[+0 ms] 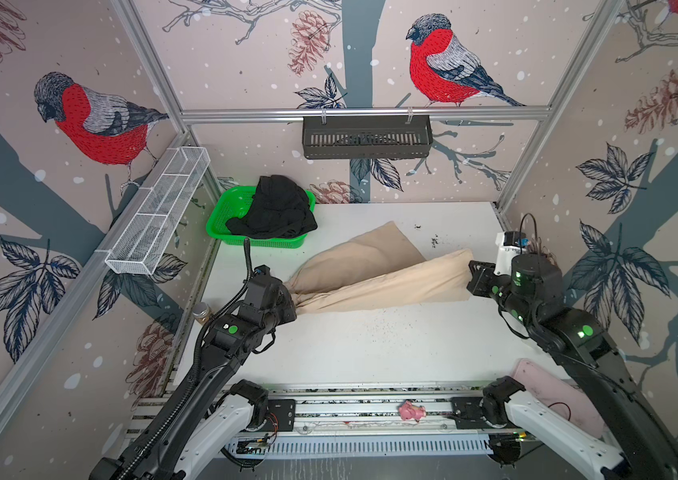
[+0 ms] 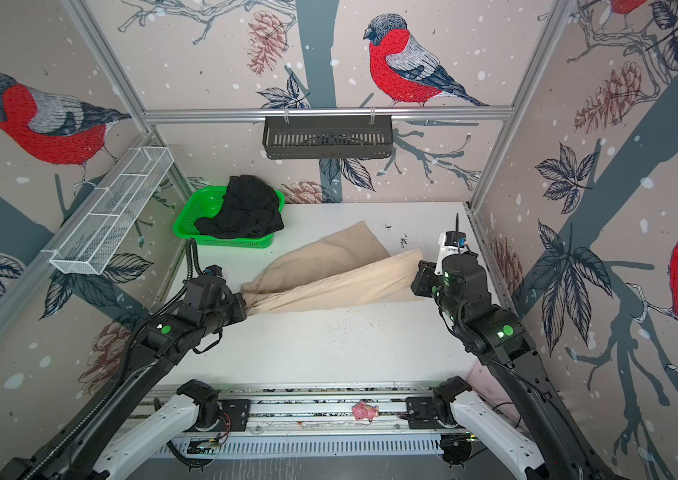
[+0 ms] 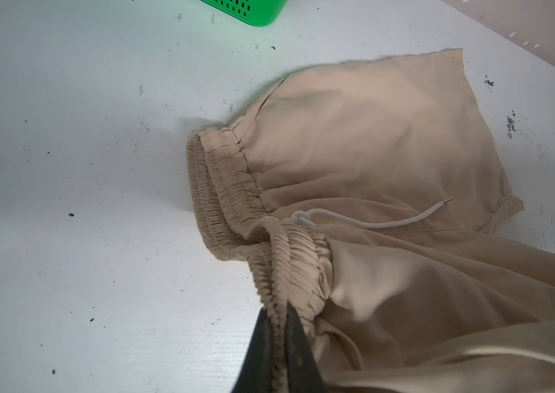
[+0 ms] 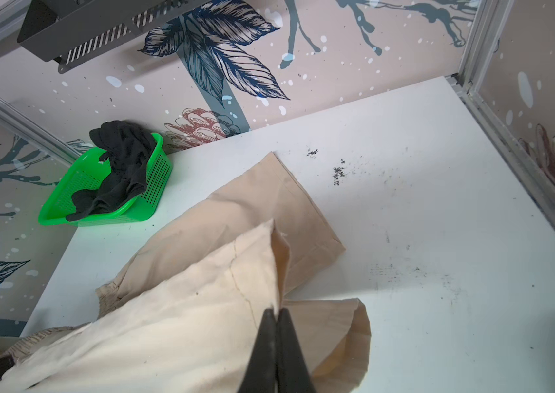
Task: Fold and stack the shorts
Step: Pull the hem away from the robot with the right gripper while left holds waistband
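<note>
White table [image 1: 370, 353] inside bird-papered walls: beige shorts [image 1: 370, 282] stretched across the middle.
Left jaws clench the waistband and right jaws clench a lifted leg hem; black shorts [image 1: 275, 212] lie heaped in the green basket [image 1: 227, 210], far left.

Beige shorts [image 1: 374, 270] (white drawstring [image 3: 371, 221]); black shorts [image 1: 275, 208]; green basket [image 1: 221, 222]

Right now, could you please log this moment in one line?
left fingers: shut on beige shorts waistband | right fingers: shut on leg hem | black shorts: in green basket

Beige shorts [image 1: 370, 268] stretched out (partly lifted); black shorts [image 1: 275, 208] heaped in green basket [image 1: 225, 208].
</note>
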`<state>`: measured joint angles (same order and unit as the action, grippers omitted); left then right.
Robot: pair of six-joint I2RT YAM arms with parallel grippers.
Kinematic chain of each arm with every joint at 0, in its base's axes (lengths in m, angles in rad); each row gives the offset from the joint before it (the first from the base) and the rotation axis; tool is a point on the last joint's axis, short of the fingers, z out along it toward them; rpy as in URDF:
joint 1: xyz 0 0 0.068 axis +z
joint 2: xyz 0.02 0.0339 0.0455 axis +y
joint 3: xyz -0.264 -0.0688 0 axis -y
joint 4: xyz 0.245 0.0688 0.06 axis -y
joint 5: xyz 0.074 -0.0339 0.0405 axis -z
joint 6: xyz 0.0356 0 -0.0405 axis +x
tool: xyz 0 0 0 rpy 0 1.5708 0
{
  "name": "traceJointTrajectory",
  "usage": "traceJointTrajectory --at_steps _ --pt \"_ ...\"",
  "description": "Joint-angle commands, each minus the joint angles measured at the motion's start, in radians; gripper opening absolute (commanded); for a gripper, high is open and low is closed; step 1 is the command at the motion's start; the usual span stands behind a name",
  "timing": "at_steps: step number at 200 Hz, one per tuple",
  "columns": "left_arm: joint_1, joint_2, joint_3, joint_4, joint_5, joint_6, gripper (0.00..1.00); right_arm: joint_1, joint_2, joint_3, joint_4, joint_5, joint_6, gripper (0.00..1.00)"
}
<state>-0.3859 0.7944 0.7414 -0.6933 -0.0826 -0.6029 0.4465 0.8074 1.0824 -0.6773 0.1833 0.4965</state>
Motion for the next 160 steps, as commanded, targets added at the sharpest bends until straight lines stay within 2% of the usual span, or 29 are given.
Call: traceJointTrajectory --at_steps 1,17,63,104,140,160 --pt "0.002 0.009 -0.007 -0.011 -0.01 -0.023 0.0 -0.003 0.092 0.021 0.021 0.085 -0.086 0.0" --pt "0.002 0.035 -0.004 -0.01 -0.022 -0.024 0.0 -0.022 0.176 0.022 0.082 0.077 -0.131 0.0" --pt "0.024 0.109 -0.018 0.029 -0.036 -0.051 0.0 -0.146 0.439 0.124 0.212 -0.079 -0.224 0.0" --pt "0.139 0.169 -0.025 0.062 0.038 -0.015 0.0 -0.213 0.68 0.278 0.21 -0.126 -0.297 0.0" --pt "0.239 0.243 -0.013 0.092 0.089 0.038 0.0 -0.232 0.872 0.439 0.159 -0.137 -0.316 0.0" --pt "0.266 0.295 -0.001 0.117 0.118 0.056 0.0 -0.232 0.956 0.498 0.157 -0.157 -0.316 0.0"
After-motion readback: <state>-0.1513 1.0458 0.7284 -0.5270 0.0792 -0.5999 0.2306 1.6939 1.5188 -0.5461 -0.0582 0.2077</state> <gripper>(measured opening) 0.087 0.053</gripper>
